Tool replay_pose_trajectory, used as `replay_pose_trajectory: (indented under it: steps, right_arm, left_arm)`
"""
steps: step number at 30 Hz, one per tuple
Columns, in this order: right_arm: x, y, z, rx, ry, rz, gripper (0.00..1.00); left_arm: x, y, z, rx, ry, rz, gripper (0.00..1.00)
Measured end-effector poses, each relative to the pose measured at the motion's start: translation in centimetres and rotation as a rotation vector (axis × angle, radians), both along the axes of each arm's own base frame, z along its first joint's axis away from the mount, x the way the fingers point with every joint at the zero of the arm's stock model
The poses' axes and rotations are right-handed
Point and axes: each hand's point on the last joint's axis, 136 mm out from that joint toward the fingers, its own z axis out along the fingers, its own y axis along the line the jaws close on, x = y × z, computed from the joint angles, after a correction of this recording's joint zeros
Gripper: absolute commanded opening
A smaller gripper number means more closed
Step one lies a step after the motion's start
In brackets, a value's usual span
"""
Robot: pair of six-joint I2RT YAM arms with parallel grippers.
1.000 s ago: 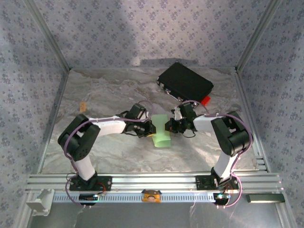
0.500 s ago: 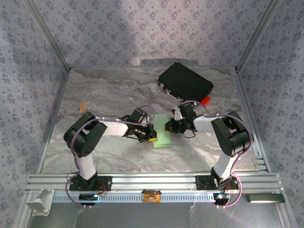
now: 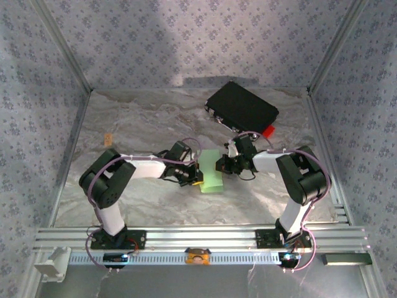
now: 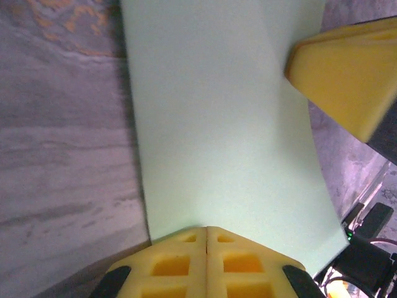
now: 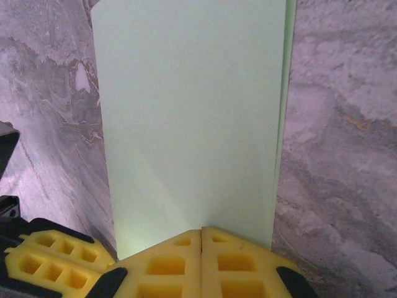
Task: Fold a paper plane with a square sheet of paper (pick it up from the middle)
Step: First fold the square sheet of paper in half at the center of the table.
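**A:** Left claw (image 4: 206,228) pinched shut on the left edge of the thin pale green paper sheet (image 3: 212,176); its bulge flattened.

**B:** Right claw (image 5: 201,231) stayed clamped on the right edge. Fold looked secured; creasing next, I'd say.

Arms bent inward, left pincer (image 3: 197,176) and right pincer (image 3: 218,165) each clamp the square sheet of paper (image 3: 211,178).
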Motion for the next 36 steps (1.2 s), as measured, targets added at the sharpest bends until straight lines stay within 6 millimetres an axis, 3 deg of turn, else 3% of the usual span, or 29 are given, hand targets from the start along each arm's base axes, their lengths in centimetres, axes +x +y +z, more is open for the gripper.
replay_pose_trajectory:
  steps: [9,17,24,30,36]
  right_arm:
    - [0.0,0.0,0.0,0.001,0.001,-0.002,0.00]
    - [0.0,0.0,0.0,0.001,0.000,-0.002,0.00]
    - [0.0,0.0,0.0,0.001,0.001,-0.002,0.00]
    - [0.0,0.0,0.0,0.001,0.001,-0.002,0.00]
    - [0.0,0.0,0.0,0.001,0.001,-0.002,0.00]
  left_arm:
    - [-0.3,-1.0,1.0,-0.062,0.017,-0.018,0.03]
    - [-1.4,-0.2,-0.9,-0.006,0.041,-0.057,0.03]
    - [-1.5,-0.1,-0.9,0.015,0.006,-0.094,0.04]
    - [-1.9,0.4,-0.2,0.034,0.003,-0.100,0.06]
    - [-1.6,-0.5,1.3,-0.019,-0.021,-0.098,0.07]
